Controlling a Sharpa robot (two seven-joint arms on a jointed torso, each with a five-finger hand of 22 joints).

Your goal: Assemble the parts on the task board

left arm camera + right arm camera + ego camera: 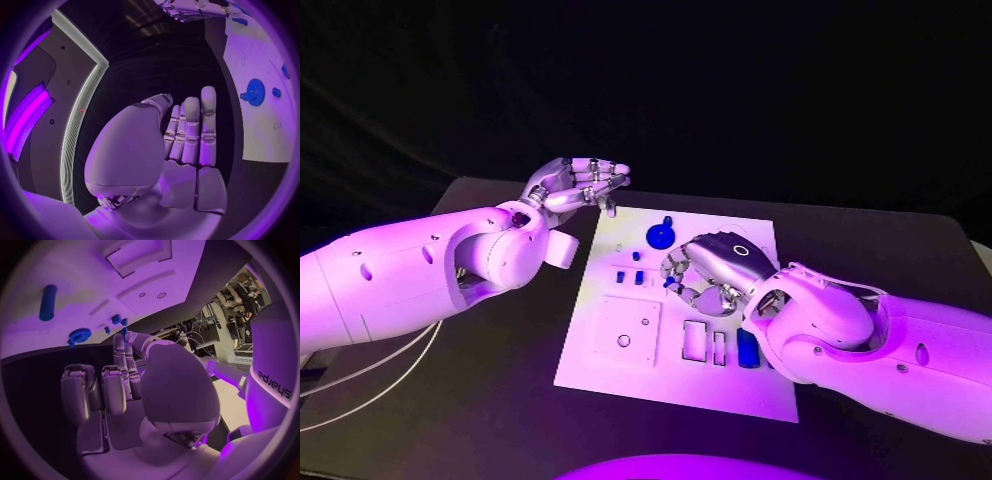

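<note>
The white task board (pixel 632 350) lies in the middle of the table. A blue gear (pixel 659 236) sits near its far edge, and a blue cylinder (pixel 747 348) lies by its right edge. My right hand (pixel 711 270) hovers over the board's middle, fingers curled and pointing mostly left at a small blue part (pixel 629 277). In the right wrist view its fingertips (pixel 119 340) reach a small blue part (pixel 123 331); whether they pinch it is unclear. The gear (pixel 79 335) and the cylinder (pixel 47 302) lie beyond. My left hand (pixel 574 185) floats above the board's far left corner, holding nothing.
The board has rectangular recesses (pixel 695 340) near its front and a square plate with a hole (pixel 626 330). In the left wrist view the left hand (pixel 187 145) has its fingers straight, with the gear (pixel 254 92) on the board (pixel 262 130) beside it. Black table (pixel 473 400) surrounds the board.
</note>
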